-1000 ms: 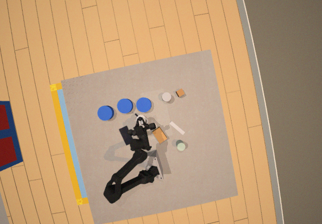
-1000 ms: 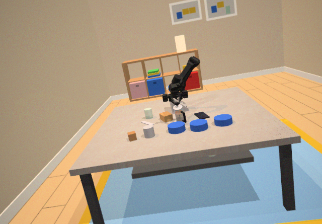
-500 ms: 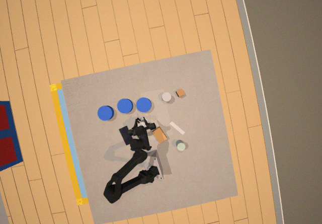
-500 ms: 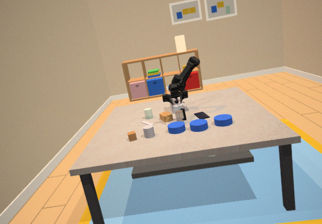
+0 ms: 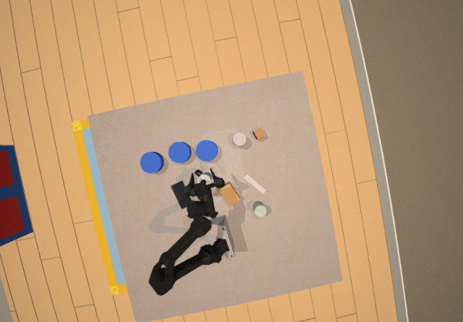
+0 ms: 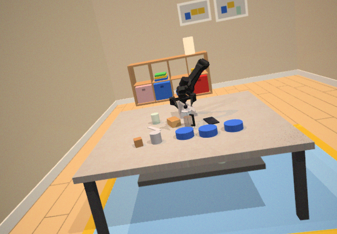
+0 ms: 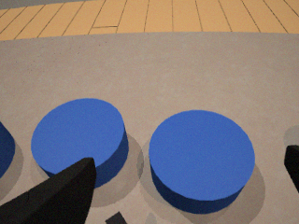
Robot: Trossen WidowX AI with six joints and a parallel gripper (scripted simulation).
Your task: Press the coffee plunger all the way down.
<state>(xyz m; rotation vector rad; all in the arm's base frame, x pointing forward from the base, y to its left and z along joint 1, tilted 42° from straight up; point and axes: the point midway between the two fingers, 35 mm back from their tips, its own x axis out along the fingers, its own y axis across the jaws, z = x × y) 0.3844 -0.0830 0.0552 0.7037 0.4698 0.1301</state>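
Coffee press [image 5: 205, 176] [image 6: 187, 120]: standing up, black knob [image 5: 202, 181] [image 6: 185, 106] below your gripper [image 5: 202, 171] [image 6: 186, 107] [image 7: 191, 155]
Your gripper: spread wide, pinching nothing

- The black arm [image 5: 187, 238] [image 6: 197, 73] is bent, its front end angled downward.
- The gripper [image 5: 202, 171] [image 6: 185, 107] [image 7: 191, 161] is wide open, its fingers well apart, holding nothing.
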